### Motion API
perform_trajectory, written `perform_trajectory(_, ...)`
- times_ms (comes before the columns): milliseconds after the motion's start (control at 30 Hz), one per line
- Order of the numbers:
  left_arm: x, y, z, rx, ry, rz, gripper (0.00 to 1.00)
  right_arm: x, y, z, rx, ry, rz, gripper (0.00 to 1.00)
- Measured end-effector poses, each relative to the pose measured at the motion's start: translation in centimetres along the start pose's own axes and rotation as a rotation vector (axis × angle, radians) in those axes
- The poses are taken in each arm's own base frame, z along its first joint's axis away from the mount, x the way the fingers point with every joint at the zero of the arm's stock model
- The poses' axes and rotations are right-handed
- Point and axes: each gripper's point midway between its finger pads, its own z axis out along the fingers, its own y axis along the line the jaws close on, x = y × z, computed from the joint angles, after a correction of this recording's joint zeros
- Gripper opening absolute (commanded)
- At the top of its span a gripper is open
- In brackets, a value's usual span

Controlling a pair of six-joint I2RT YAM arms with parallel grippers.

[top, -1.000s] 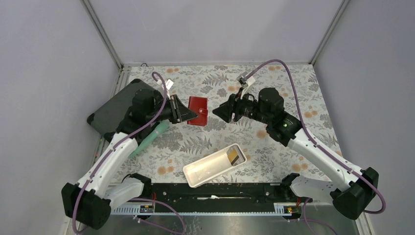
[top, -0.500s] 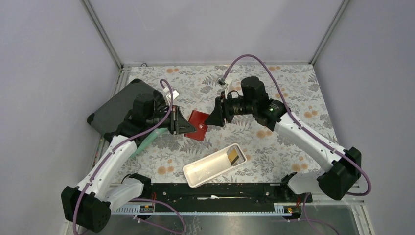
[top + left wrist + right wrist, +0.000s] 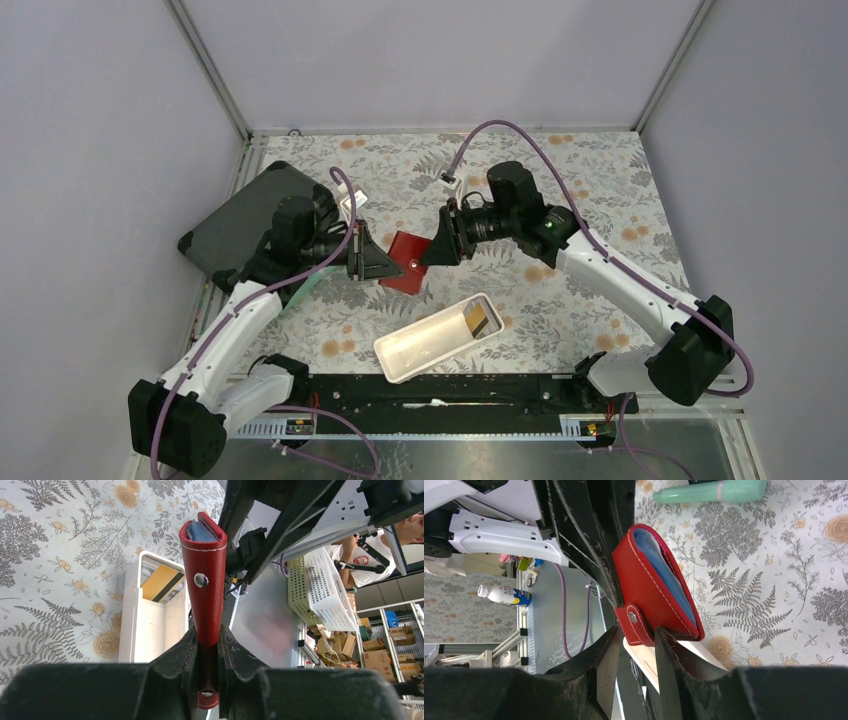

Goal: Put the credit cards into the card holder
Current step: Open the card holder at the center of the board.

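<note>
The red card holder point(image 3: 406, 264) hangs above the table, with my left gripper point(image 3: 384, 267) shut on its folded edge. In the left wrist view the card holder point(image 3: 206, 580) stands up from my left gripper point(image 3: 207, 630), and light blue credit cards point(image 3: 200, 531) show in its top pocket. My right gripper point(image 3: 638, 630) is open, its jaws either side of the holder's snap tab point(image 3: 636, 622) with a gap on the left. A blue card point(image 3: 669, 580) lines the red holder point(image 3: 644, 580). A yellow-brown card point(image 3: 481, 320) lies in the white tray point(image 3: 420, 345).
A dark grey case point(image 3: 235, 225) lies at the far left. A green tube point(image 3: 310, 278) rests beside it under my left arm, and it also shows in the right wrist view point(image 3: 709, 491). The white tray sits near the front edge, just below the held holder.
My right gripper has moved left up to the card holder and its jaws have narrowed around the snap tab. My left gripper has brought the holder slightly nearer.
</note>
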Motion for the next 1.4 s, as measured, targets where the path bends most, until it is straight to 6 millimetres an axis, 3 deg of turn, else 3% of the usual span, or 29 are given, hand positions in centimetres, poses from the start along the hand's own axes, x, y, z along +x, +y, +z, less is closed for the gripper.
perform_trajectory(200, 0.6, -0.4, 0.0, 0.043, -0.006, -0.001, 0.0, 1.2, -0.5, 0.3, -0.005, 0.026, 0.018, 0.39)
perform_trajectory(800, 0.8, -1.6, -0.1, 0.12, 0.003, -0.014, 0.0, 1.9, 0.6, 1.3, -0.096, 0.056, -0.014, 0.38)
perform_trajectory(1400, 1.9, -1.1, -0.2, 0.11, 0.03, -0.022, 0.0, 3.2, 2.0, 1.5, -0.181, 0.102, -0.016, 0.33)
